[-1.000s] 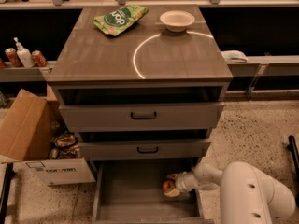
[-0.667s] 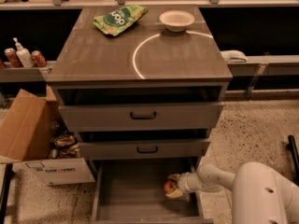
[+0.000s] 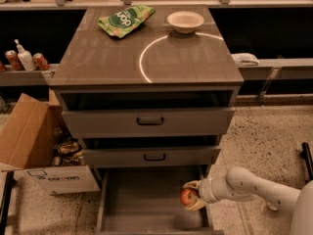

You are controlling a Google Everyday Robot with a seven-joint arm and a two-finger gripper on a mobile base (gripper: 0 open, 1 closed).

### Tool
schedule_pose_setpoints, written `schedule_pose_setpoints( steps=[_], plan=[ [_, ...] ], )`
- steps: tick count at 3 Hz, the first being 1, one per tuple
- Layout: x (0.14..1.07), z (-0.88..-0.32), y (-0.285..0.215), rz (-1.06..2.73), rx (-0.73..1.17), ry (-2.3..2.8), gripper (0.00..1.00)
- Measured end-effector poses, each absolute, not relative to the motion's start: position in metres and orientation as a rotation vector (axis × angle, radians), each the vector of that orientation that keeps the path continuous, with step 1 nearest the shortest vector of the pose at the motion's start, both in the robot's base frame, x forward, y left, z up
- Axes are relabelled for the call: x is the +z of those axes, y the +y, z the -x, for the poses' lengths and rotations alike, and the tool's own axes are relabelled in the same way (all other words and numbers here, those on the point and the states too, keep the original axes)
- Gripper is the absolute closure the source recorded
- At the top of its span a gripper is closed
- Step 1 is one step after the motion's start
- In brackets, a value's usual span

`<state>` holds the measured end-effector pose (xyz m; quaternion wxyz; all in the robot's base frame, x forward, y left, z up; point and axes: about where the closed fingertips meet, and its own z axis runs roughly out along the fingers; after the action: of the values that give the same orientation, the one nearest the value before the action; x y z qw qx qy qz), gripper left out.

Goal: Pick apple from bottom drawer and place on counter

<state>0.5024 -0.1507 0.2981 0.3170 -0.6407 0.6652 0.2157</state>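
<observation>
The apple point(image 3: 188, 197) is small, red and round, and sits between the fingers of my gripper point(image 3: 191, 196) at the right side of the open bottom drawer point(image 3: 142, 199). The gripper is shut on the apple and holds it well above the drawer's grey floor, near the right wall. My white arm point(image 3: 249, 187) reaches in from the lower right. The counter point(image 3: 107, 58) is the grey-brown cabinet top above, with a thin white arc point(image 3: 146, 53) marked on it.
On the counter lie a green chip bag point(image 3: 124, 19) at the back left and a white bowl point(image 3: 185, 20) at the back right. Two shallower drawers with black handles point(image 3: 150, 122) stand partly open above. A cardboard box point(image 3: 29, 141) stands at the left on the floor.
The arm has shifted to the right and the gripper with the apple has risen clearly from the drawer floor.
</observation>
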Motion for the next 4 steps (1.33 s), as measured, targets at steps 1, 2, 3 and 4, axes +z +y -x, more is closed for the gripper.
schedule_pose_setpoints(
  steps=[1,2,3,4],
  plan=[
    [0.298,-0.502,-0.151,1.687,0.568,1.751,1.0],
    [0.335,-0.504,-0.141,1.734,0.586,1.686,1.0],
    [0.399,-0.504,-0.13,1.797,0.587,1.591,1.0],
    [0.457,-0.515,-0.125,1.834,0.557,1.513,1.0]
  ],
)
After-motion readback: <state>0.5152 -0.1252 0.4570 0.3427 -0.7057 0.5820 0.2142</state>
